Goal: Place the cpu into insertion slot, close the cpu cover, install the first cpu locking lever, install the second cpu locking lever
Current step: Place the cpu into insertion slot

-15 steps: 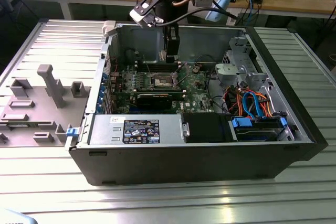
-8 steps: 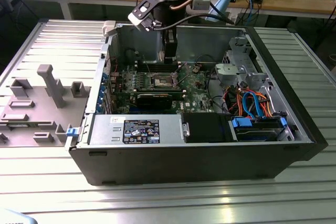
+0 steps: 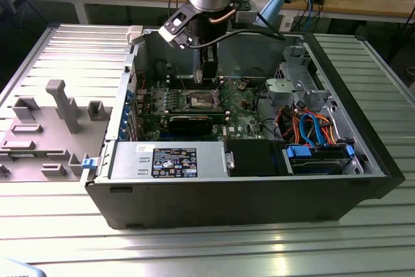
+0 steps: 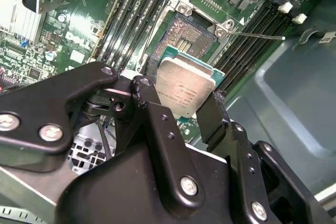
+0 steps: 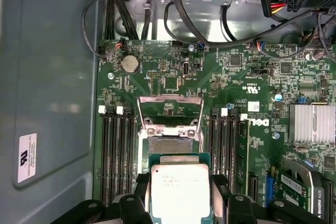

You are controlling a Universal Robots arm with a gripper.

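The gripper [image 3: 206, 74] is reaching down into the open computer case [image 3: 259, 192] in the upper centre of the exterior view, hanging just above the insertion slot [image 3: 200, 100]; the case is lying on its side on the ribbed metal desk [image 3: 363, 238]; a grey moulded fixture [image 3: 58, 105] is sitting on the desk at the exterior view's left, apart from the case.

In both wrist views the black fingers [image 4: 155, 114] are clenching the cpu [image 4: 185, 90] by two opposite edges, its pale metal top facing the cameras and its green rim showing around it; the cpu is hovering over the edge of the insertion slot [image 4: 184, 35] nearest the fingers, not yet seated, and the dark socket bed is lying bare beyond it.

In the first wrist view the cpu cover [image 5: 170, 99] is standing swung open on the far side of the insertion slot [image 5: 170, 144], over the green motherboard [image 5: 173, 72]; black memory slots [image 5: 116, 156] are flanking the socket on both sides. In the second wrist view a thin metal lever [image 4: 257, 36] is sticking out sideways from the socket's corner.
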